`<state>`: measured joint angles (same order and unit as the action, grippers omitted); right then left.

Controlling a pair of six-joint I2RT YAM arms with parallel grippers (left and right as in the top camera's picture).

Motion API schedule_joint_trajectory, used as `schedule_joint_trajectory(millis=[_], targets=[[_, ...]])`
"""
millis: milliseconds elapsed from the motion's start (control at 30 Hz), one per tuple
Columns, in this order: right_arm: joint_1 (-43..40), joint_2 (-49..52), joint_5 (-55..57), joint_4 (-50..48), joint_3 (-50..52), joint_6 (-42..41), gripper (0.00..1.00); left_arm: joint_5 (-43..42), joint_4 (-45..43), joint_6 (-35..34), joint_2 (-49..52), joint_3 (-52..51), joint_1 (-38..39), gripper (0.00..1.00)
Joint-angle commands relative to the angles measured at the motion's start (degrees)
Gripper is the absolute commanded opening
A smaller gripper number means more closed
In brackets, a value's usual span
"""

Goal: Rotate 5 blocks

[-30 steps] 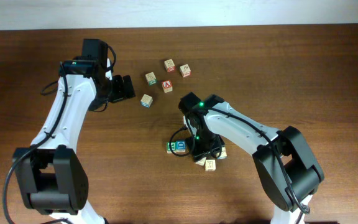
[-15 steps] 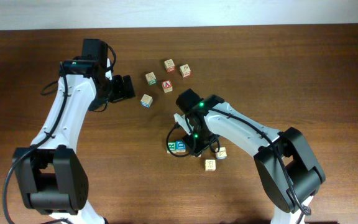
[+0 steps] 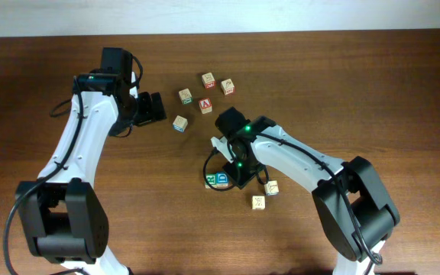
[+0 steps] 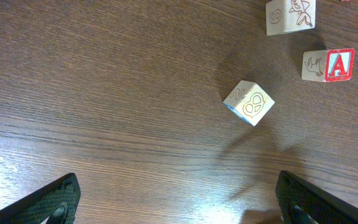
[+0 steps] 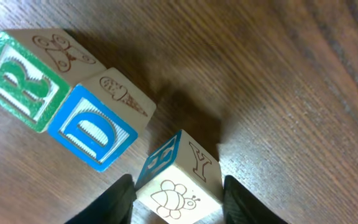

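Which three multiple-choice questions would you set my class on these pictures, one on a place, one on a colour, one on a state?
1. Where is the Y block?
A. Between the right gripper's fingers.
B. Stacked on another block.
C. Alone, far from any gripper.

2. What colour is the D block's letter face?
A. Red.
B. Blue.
C. Yellow.

3. How is the left gripper?
A. Shut on a block.
B. Shut, empty.
C. Open, empty.

Answers:
1 A: the right wrist view shows a finger on each side of it.
2 B: the face has a blue D and a blue border.
3 C: its fingers stand wide apart with only bare table between.
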<state>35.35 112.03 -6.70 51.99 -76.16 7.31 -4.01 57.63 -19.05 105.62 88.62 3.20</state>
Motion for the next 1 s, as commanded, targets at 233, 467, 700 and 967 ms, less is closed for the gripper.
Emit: schedule_joint_trajectory(millis=[233,467,700,967], targets=[[0.26,0.83,0.02,0.96,-1.2,-0.7,0.53,0.42,0.07,0.9,0.17,0.9,0.0,0.99],[0.24,0.83,-0.85,6.64,-8.26,-6.62,0.6,0.42,0.04,0.9,0.17,0.9,0.0,0.99],[-0.68,0.59,-2.16,21.99,-19.69,-17.09,0.6,0.42,0.04,0.9,0.17,0.9,0.0,0.99],[-1.57,-12.07,1.66,28.85,-19.37,-27.98,0.58,0.42,0.04,0.9,0.17,0.9,0.0,0.99]])
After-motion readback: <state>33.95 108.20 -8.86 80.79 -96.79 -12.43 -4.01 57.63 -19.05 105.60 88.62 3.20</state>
